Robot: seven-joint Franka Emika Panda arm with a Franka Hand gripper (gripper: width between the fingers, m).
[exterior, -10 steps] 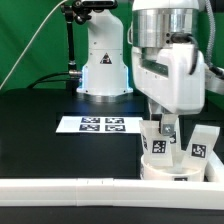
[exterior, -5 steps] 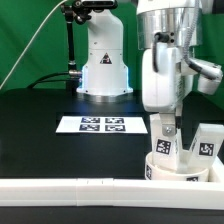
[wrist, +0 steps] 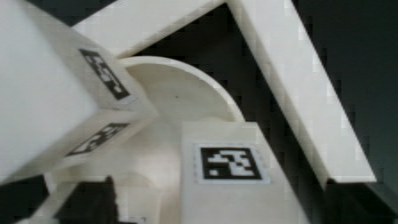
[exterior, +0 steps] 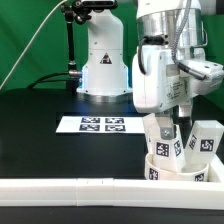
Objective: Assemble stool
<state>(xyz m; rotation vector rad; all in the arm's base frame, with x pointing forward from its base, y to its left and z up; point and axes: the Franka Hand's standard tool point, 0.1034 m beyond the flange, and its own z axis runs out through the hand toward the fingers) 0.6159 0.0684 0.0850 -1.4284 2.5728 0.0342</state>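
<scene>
The stool's round white seat disc lies on the table at the exterior view's right, against the rail. Two short white legs with marker tags stand up from it. My gripper is straight above and open around the nearer leg, which leans a little. The second leg stands free to its right. In the wrist view the nearer leg fills the space between the fingers of my gripper. The seat disc's rim curves behind it, and the other leg is beside it.
A long white L-shaped rail runs along the table's front, and also shows in the wrist view. The marker board lies flat in the middle of the black table. The robot's base stands behind it.
My wrist has turned about its vertical axis while staying over the seat. The nearer leg has turned with it, and the seat and second leg have shifted slightly.
</scene>
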